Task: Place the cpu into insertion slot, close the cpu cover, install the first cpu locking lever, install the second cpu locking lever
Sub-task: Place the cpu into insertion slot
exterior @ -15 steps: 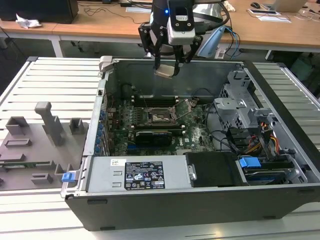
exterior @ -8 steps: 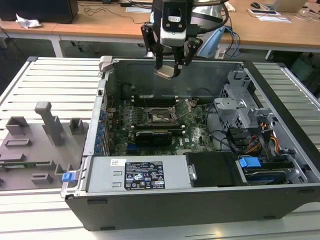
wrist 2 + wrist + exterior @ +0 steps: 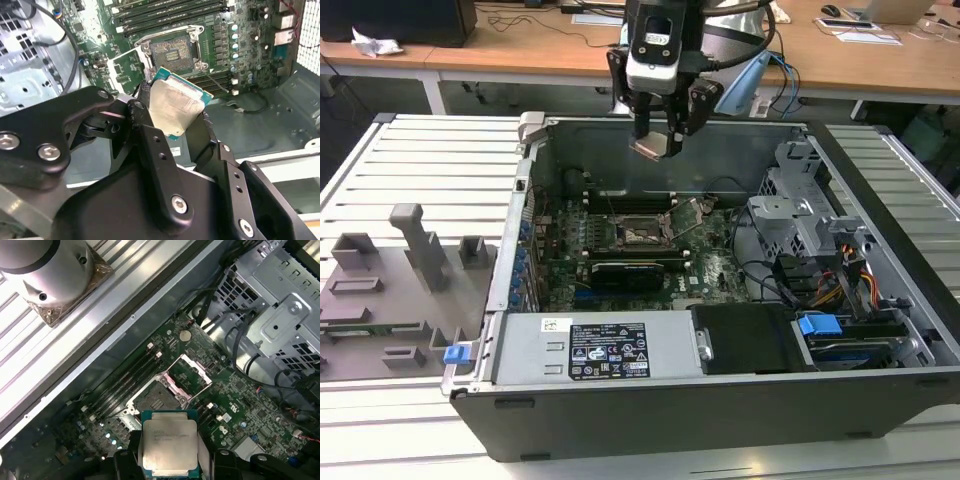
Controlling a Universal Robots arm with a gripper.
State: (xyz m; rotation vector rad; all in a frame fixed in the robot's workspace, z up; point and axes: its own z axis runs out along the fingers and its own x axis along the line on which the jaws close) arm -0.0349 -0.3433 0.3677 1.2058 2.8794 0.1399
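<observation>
Open case [image 3: 740, 400] on the slatted counter [image 3: 420, 160], top side uncovered. Its walls ring the green board [image 3: 715, 270]. A metal drive cage [image 3: 800, 215] with cables stands at the exterior view's right, apart from the slot [image 3: 642, 232]. The room straight above the slot is free.

The end effector [image 3: 658, 135] hangs at the level of the case's far rim, well above the board, its two black fingers [image 3: 145, 130] closed on opposite edges of the cpu [image 3: 175, 107]. The cpu is tilted in the exterior view, clear of the slot and touching nothing else.

The cpu is a flat square with a silvery metal top and a green rim. The cover [image 3: 192, 372] stands swung open beside the slot's bare dark pin grid [image 3: 152, 399].
</observation>
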